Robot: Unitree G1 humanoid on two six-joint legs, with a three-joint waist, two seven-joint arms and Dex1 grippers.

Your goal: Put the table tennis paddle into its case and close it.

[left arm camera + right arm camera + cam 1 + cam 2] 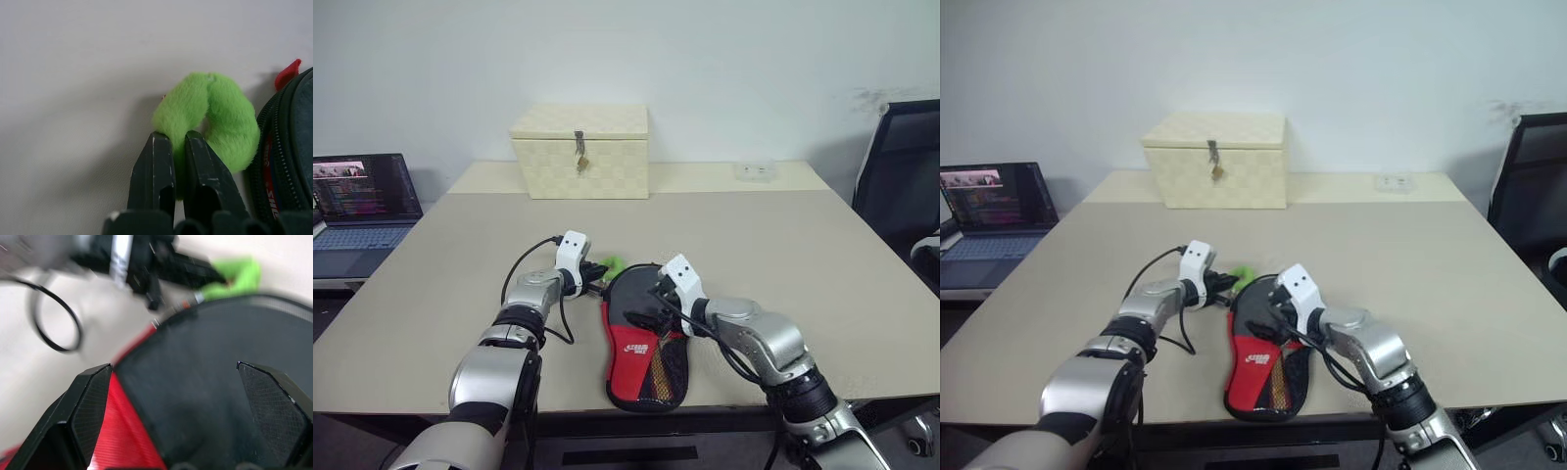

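Observation:
The case [641, 343] lies near the table's front edge, its black rounded part away from me and its red narrow end with the mesh pocket toward me. A fuzzy green pull tag [210, 117] sticks out at the far left of the rounded part. My left gripper [599, 273] is shut on that tag, both fingertips pinching the green fluff. Just above the black rounded part my right gripper [173, 364] stands open, its fingers spread wide over the fabric. The table tennis paddle is hidden.
A cream woven latched box [580, 152] stands at the back of the table [783, 245]. A small white object [756, 170] lies at the back right. An open laptop [362, 201] sits off to the left, and a black chair [901, 176] stands at the right.

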